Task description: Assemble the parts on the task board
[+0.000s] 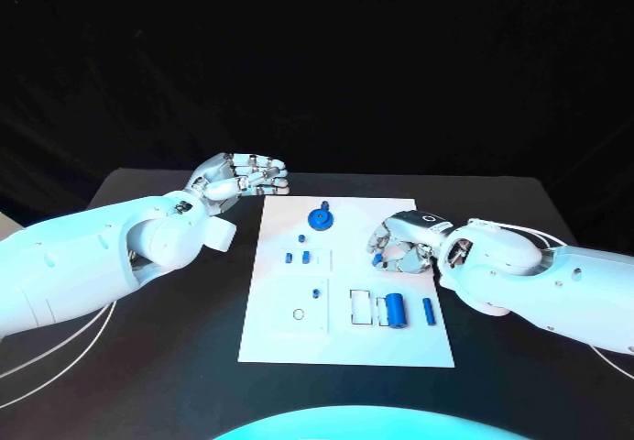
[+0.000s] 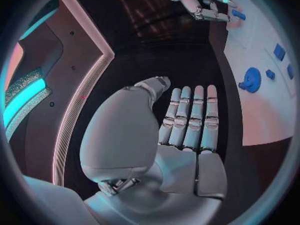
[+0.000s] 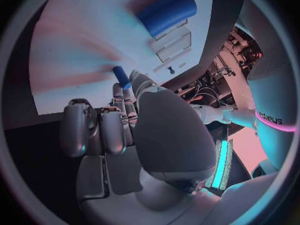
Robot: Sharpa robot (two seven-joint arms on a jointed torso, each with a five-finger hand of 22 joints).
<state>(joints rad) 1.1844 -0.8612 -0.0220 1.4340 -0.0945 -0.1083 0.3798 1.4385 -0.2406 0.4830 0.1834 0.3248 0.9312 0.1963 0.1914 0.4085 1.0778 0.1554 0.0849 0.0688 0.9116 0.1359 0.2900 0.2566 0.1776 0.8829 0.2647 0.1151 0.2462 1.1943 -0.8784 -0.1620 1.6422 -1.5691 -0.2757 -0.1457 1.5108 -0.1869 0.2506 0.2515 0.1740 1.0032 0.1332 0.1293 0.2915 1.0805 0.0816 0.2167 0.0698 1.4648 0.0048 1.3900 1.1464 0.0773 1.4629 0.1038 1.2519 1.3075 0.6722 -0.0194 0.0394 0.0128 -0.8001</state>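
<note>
Board: white task board (image 1: pixel 346 339) sits mid-bench on the black bench (image 1: pixel 172 367), long side running away from the robot.
Right robot hand: the right robot hand (image 1: pixel 400 242) is over the board's right edge, fingers curled down around a small blue part (image 1: pixel 378 260). From the right wrist view it looks pinched at the fingertips, so I'd call it held.
Left robot hand: the left robot hand (image 1: pixel 245 174) is off the board, just past its far left corner, hovering over the bench. Fingers are straight and side by side in the left wrist view, nothing in it.
Round part: blue disc-shaped part (image 1: pixel 322 218) near the far end of the board, between the two hands, touching neither.
Near parts: blue cylinder (image 1: pixel 397 310) and a thin blue pin (image 1: pixel 430 311) lie side by side, closer to the robot than the right robot hand.
Small bits: a few tiny blue pieces (image 1: pixel 302 258) mid-board, left of the right robot hand.
</note>
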